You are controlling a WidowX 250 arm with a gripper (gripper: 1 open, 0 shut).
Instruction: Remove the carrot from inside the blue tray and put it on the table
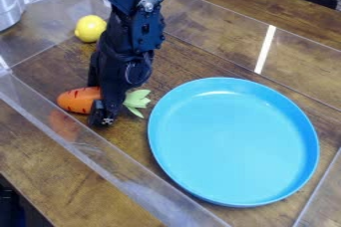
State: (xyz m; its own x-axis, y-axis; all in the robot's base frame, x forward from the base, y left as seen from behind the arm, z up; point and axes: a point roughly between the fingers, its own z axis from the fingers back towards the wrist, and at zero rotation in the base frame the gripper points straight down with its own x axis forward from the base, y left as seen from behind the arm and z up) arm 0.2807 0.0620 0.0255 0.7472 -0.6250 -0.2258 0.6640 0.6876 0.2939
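**Carrot on the wood, plate bare**

The carrot (80, 99) lies on the table (213, 32), just left of the blue tray (233, 139) and apart from its rim — its green top points toward that rim. The gripper (104, 113) stands over the carrot's leafy end, jaws spread wide and tilted steeply down, holding nothing that can be made out. A lemon (90, 28) sits farther back, near the arm (127, 42). The glossy clear edging (80, 151) runs close in front of the carrot — little room there; open planks lie behind the tray.
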